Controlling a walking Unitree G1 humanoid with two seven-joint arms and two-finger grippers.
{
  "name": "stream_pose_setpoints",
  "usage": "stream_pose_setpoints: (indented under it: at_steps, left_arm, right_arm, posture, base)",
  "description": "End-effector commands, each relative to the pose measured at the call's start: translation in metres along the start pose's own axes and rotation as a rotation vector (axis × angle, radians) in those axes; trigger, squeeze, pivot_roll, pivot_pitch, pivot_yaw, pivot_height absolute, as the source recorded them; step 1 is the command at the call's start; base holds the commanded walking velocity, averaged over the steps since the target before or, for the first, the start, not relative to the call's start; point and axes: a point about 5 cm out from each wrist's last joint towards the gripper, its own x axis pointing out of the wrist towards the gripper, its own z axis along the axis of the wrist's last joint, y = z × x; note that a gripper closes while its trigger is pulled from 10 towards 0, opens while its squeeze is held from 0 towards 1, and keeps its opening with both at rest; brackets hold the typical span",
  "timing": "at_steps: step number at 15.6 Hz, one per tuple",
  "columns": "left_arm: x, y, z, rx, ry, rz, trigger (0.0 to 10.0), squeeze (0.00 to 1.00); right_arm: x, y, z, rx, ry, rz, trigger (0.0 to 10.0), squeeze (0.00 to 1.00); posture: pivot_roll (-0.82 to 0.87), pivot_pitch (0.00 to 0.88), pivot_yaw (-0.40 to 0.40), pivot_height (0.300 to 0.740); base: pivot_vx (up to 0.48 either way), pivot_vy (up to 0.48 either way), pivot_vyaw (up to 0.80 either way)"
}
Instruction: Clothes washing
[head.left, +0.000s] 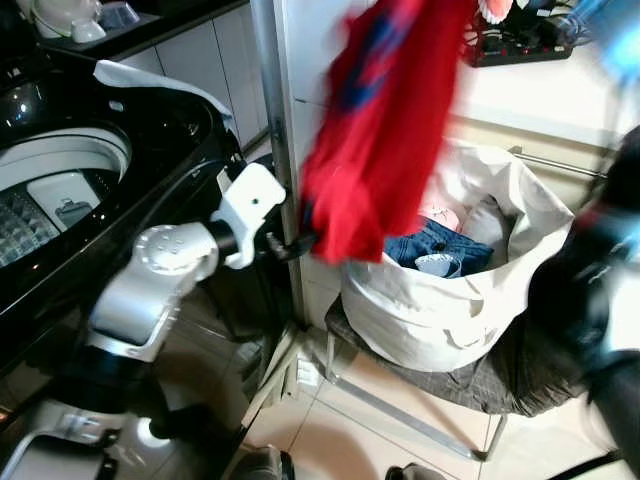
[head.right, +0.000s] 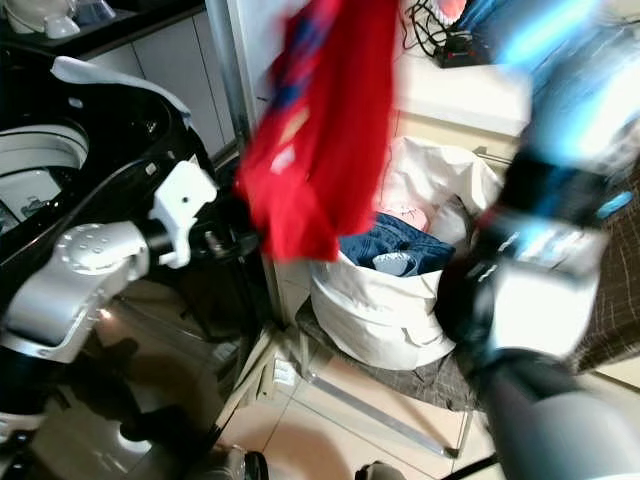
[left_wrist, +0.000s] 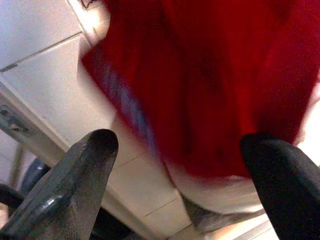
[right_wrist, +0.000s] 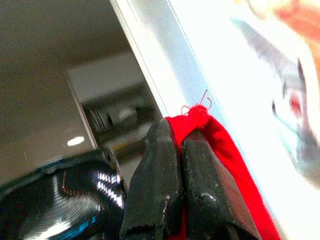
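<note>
2 fingers of right gripper (right_wrist: 177, 145) pinch red garment (head.left: 385, 120) aloft.

Red garment (head.left: 380, 130) with a blue print, hanging limp and blurred from my right claw (right_wrist: 180, 145) pinched on its top edge, above the left rim of the white laundry bag (head.left: 440, 310), jeans (head.left: 440, 250) inside, black washing machine (head.left: 90, 170) lid raised

Red garment (head.left: 385, 120) hangs across path between washer (head.left: 90, 170) (open) and basket (head.left: 450, 300).

Washing machine (head.left: 60, 190) is sitting at 9 o'clock; laundry bag (head.left: 450, 300) at 3 o'clock is holding jeans (head.left: 440, 250); garment (head.left: 385, 120) is hanging between.
</note>
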Motion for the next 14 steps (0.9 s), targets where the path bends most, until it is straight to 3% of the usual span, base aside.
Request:
stream_pose_setpoints:
  at_steps: [1, 3, 5, 7, 9, 12, 13, 14]
  left_arm:
    - [-0.001, 0.003, -0.006, 0.022, 0.038, 0.022, 10.0, 1.0]
    - [-0.001, 0.009, -0.003, 0.026, 0.022, 0.068, 10.0, 1.0]
    - [-0.001, 0.017, 0.021, -0.052, -0.177, 0.141, 10.0, 1.0]
    - [-0.003, 0.022, 0.053, -0.207, -0.455, 0.171, 10.0, 1.0]
    - [0.002, 0.011, 0.07, -0.302, -0.565, 0.085, 10.0, 1.0]
    - [0.018, -0.013, 0.093, -0.392, -0.666, -0.058, 10.0, 1.0]
    - [0.031, -0.022, 0.093, -0.354, -0.622, -0.038, 10.0, 1.0]
    - [0.033, -0.023, 0.092, -0.345, -0.612, -0.026, 10.0, 1.0]
  right_arm:
    - [0.002, 0.001, 0.003, -0.018, -0.011, 0.014, 0.0, 0.0]
    - [0.003, 0.002, 0.003, -0.02, 0.007, 0.024, 0.0, 0.0]
    - [0.009, 0.008, -0.007, 0.006, 0.047, 0.059, 0.0, 0.0]
    - [0.009, 0.011, -0.023, 0.044, 0.081, 0.079, 0.0, 0.0]
    - [0.008, 0.014, -0.035, 0.072, 0.114, 0.098, 0.0, 0.0]
    - [0.01, 0.024, -0.05, 0.13, 0.156, 0.138, 0.0, 0.0]
    - [0.013, 0.037, -0.057, 0.161, 0.168, 0.18, 0.0, 0.0]
    - [0.014, 0.04, -0.058, 0.169, 0.17, 0.191, 0.0, 0.0]
  posture:
    - [-0.07, 0.0, 0.062, 0.74]
    - [-0.07, 0.0, 0.052, 0.74]
    - [-0.07, 0.0, 0.049, 0.74]
    - [-0.07, 0.0, 0.047, 0.74]
    - [-0.07, 0.0, 0.045, 0.74]
    - [-0.07, 0.0, 0.047, 0.74]
    - [-0.08, 0.0, 0.049, 0.74]
    - [-0.08, 0.0, 0.049, 0.74]
  base:
    - [0.0, 0.0, 0.0]
    - [0.0, 0.0, 0.0]
    - [0.0, 0.0, 0.0]
    - [0.0, 0.0, 0.0]
    - [0.0, 0.0, 0.0]
    - [0.0, 0.0, 0.0]
    - [0.0, 0.0, 0.0]
    - [0.0, 0.0, 0.0]
